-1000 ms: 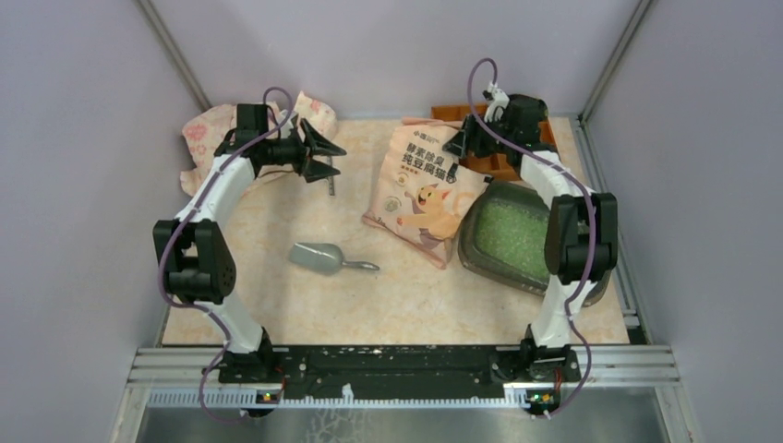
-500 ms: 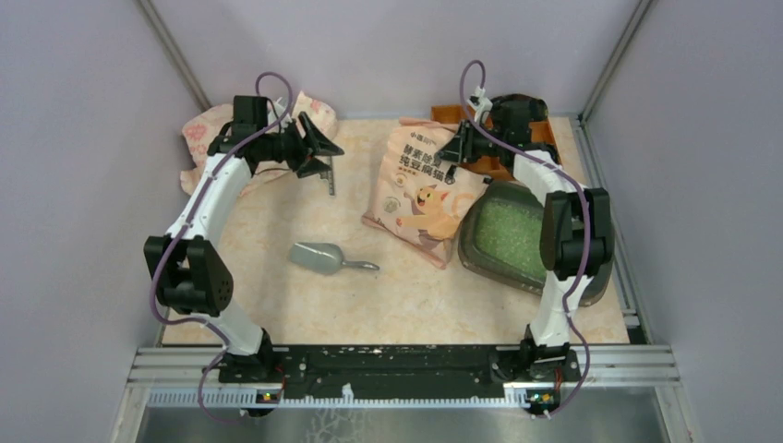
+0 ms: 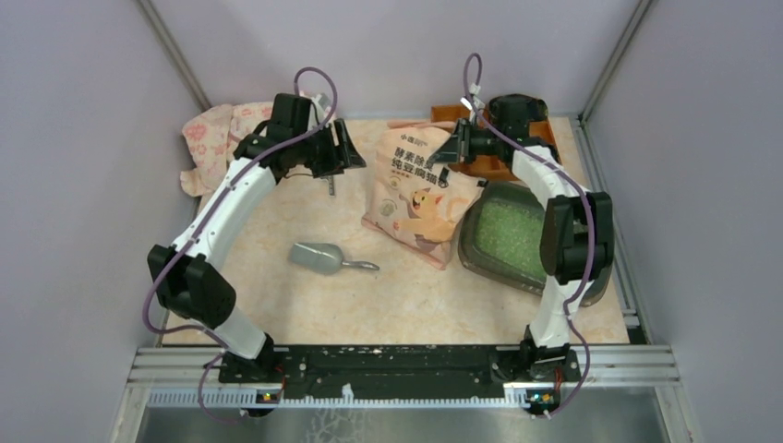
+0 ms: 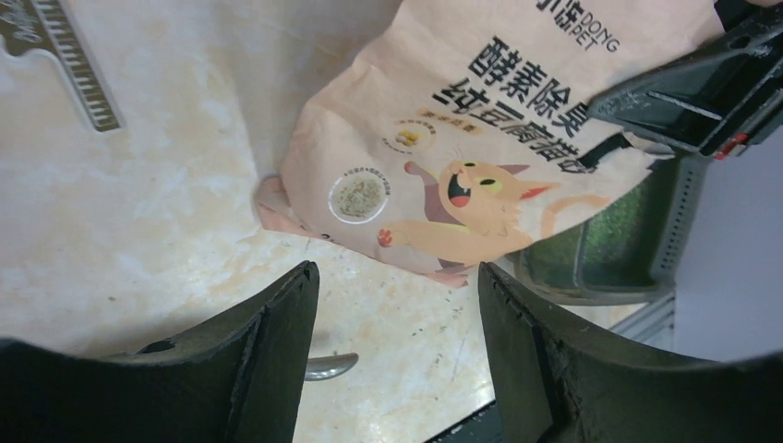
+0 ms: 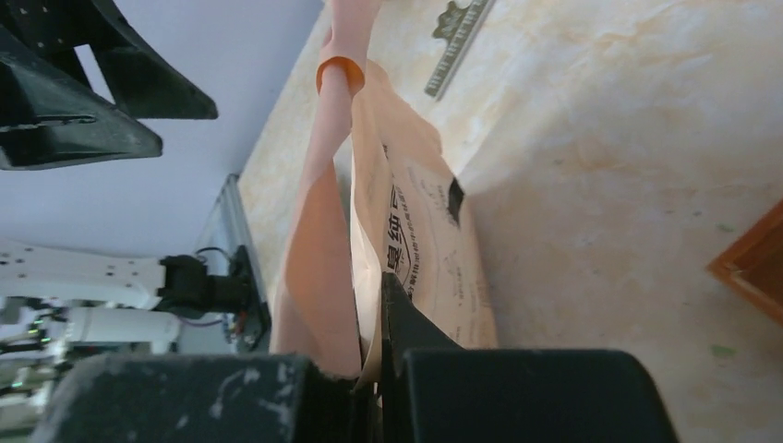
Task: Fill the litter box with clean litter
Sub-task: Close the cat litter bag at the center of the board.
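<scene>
Grasp of pink printed litter bag (image 3: 420, 189) by clenched right gripper (image 5: 369, 305), left gripper (image 4: 397, 272) splayed alongside; next, lifting and tipping over dark grey-green plastic litter box (image 3: 473, 251) beside it

Grey-green litter box (image 3: 479, 256) at right holds green clean litter (image 3: 510, 233).

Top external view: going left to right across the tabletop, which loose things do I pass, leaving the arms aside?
In order: pink floral cloth → grey scoop → pink litter bag → litter box, with clean litter inside it.
</scene>
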